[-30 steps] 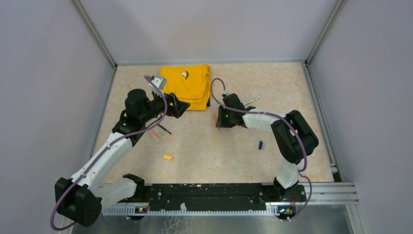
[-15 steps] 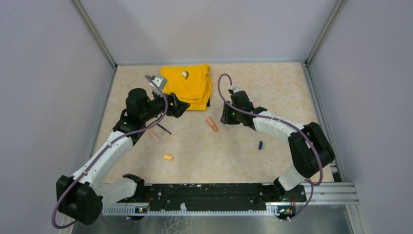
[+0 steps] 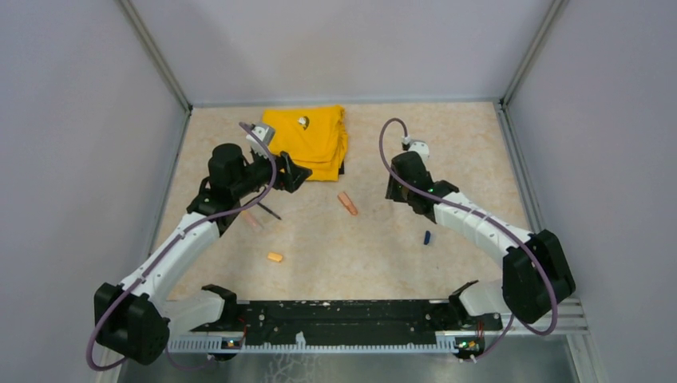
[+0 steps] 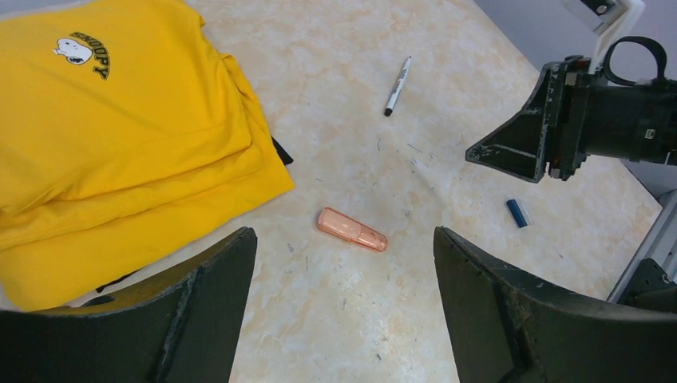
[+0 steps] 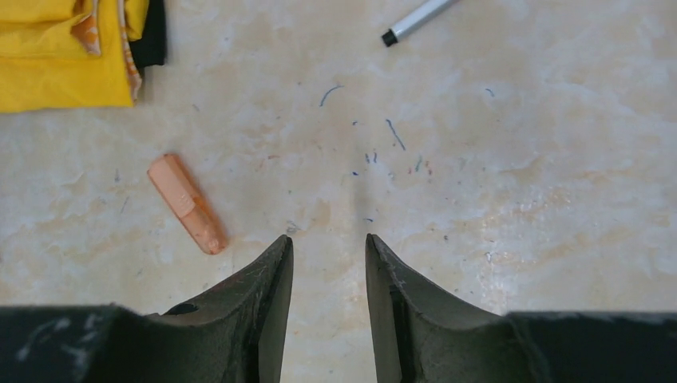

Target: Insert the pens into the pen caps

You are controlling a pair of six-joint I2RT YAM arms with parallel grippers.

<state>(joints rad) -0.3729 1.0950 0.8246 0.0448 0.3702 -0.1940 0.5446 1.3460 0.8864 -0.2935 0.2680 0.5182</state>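
An orange marker [image 3: 346, 203] lies on the table between my grippers; it also shows in the left wrist view [image 4: 351, 229] and the right wrist view [image 5: 188, 204]. A second orange marker [image 3: 252, 221] and a thin dark pen [image 3: 269, 211] lie under my left arm. The silver-white pen [image 4: 397, 85] lies farther back [image 5: 415, 20]. The light orange cap [image 3: 275, 257] and the dark blue cap [image 3: 427, 237] lie nearer the front. My left gripper [image 3: 294, 177] is wide open and empty [image 4: 343, 239]. My right gripper [image 3: 393, 190] is partly open and empty [image 5: 327, 238], right of the marker.
A folded yellow cloth [image 3: 307, 140] lies at the back centre, just behind my left gripper [image 4: 120, 136]. Grey walls enclose the table on three sides. The black base rail [image 3: 343, 315] runs along the front edge.
My right gripper has drawn back to the right, away from the orange marker it was over, leaving the marker lying on the table. The left arm has hardly moved.
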